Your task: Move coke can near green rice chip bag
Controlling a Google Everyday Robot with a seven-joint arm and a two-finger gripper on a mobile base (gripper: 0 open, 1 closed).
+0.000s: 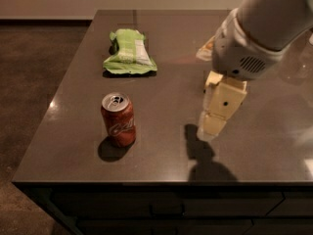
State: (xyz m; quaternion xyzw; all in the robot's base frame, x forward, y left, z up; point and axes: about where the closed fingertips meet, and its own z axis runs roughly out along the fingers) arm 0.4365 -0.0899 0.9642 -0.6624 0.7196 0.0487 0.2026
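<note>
The red coke can point(118, 120) stands upright on the dark table point(161, 155), near its front left. The light green rice chip bag point(129, 52) lies flat at the back left, well behind the can. My gripper point(211, 126) hangs from the arm at the right of centre, pointing down well above the table, about a hand's width to the right of the can. It holds nothing.
A pale yellow sponge point(205, 50) lies at the back, mostly hidden behind my arm. The table's front edge point(161, 182) runs close below the can. The left edge drops to a brown floor point(24, 92).
</note>
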